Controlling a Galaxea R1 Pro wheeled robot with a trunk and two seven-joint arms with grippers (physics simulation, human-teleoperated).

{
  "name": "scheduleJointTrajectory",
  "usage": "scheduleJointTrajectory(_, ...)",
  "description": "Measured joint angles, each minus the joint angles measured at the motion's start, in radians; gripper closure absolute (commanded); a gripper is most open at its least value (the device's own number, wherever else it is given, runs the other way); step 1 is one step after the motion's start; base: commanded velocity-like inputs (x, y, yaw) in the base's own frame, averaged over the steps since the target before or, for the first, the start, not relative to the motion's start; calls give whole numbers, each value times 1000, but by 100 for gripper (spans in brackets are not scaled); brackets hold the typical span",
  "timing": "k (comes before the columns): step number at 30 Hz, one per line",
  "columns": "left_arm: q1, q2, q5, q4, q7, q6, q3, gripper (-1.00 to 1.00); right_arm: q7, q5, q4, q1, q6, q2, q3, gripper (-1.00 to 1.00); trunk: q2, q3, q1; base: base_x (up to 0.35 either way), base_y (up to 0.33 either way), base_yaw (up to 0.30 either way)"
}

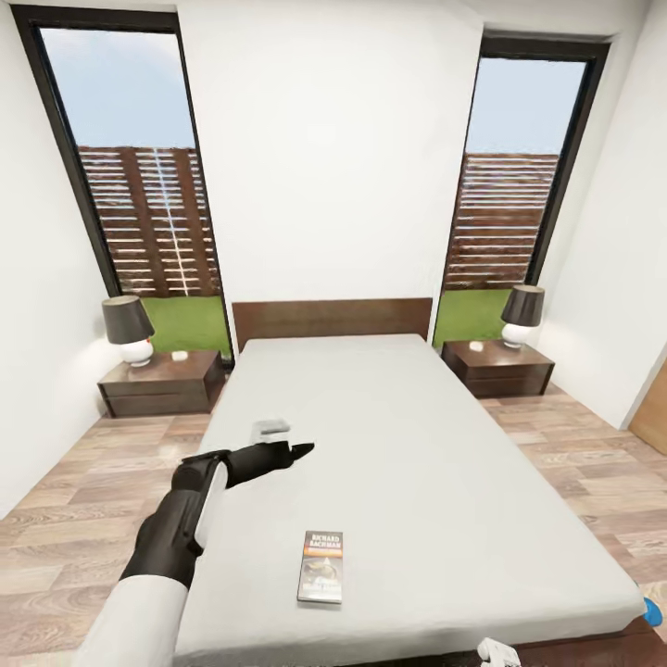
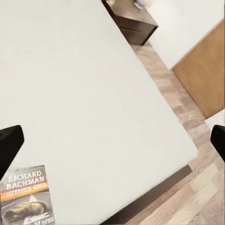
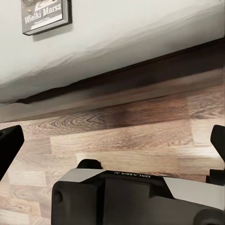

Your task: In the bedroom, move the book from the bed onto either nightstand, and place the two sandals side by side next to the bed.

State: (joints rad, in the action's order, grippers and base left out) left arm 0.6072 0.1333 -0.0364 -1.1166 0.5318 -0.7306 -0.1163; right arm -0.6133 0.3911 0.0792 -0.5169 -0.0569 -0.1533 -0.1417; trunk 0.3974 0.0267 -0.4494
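Observation:
The book (image 1: 320,567), dark with white "RICHARD BACHMAN" lettering, lies flat on the pale bed (image 1: 417,445) near its foot. My left gripper (image 1: 301,451) hovers over the mattress, up the bed from the book and a little left of it. In the left wrist view the left gripper (image 2: 112,143) stands open and empty, with the book (image 2: 26,194) beside one fingertip. My right gripper (image 3: 112,145) is open low over the floor by the bed's foot, the book (image 3: 47,14) seen above the frame's edge. A bright blue sandal tip (image 1: 653,611) peeks past the bed's right foot corner. The other sandal is out of view.
Two dark nightstands flank the headboard, left (image 1: 162,380) and right (image 1: 497,366), each with a dark-shaded lamp and some bare top. Wood-plank floor runs down both sides of the bed. A brown door (image 2: 201,79) stands at the right wall. My base (image 3: 136,197) is close to the bed's foot.

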Motion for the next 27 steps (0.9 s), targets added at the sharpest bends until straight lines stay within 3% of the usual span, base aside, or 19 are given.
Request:
scheduleJointTrajectory(2, 57, 19, -23, 45, -142, -2, 0, -100, -1, 0, 0, 0, 7, 0, 0, -100, 0, 3, 0, 0, 0, 0)
scheduleJointTrajectory(3, 75, 22, -37, 61, -182, -2, 0, -100, -1, 0, 0, 0, 8, 0, 0, -100, 0, 5, 0, 0, 0, 0)
scheduleJointTrajectory(6, 173, 29, -169, 148, -367, -4, 1, -100, -1, 0, 0, 0, 11, 0, 0, -100, 0, 9, 0, 0, 0, 0)
scheduleJointTrajectory(9, 261, 29, -265, 232, -475, -4, 2, -100, -1, 0, 0, 0, 12, 0, 0, -100, 0, 14, 0, 0, 0, 0)
scheduleJointTrajectory(12, 337, 32, -310, 330, -562, -4, 1, -100, -1, 0, 0, 0, 12, 0, 0, -100, 0, 19, 0, 0, 0, 0)
scheduleJointTrajectory(15, 377, 34, -328, 415, -616, 18, 2, -100, -2, 0, 0, 0, 12, 0, 0, -100, 0, 24, 0, 0, 0, 0)
scheduleJointTrajectory(20, 396, 35, -329, 598, -647, 225, 28, -100, -4, 0, 0, 0, 12, 0, 0, -100, 0, 31, 0, 0, 0, 0)
scheduleJointTrajectory(24, 398, 35, -327, 653, -650, 304, 78, -100, -4, 0, 0, 0, 12, 0, 0, -100, 0, 37, 0, 0, 0, 0)
scheduleJointTrajectory(27, 398, 37, -328, 663, -650, 321, 93, -100, -4, 0, 0, 0, 12, 0, 0, -100, 0, 41, 0, 0, 0, 0)
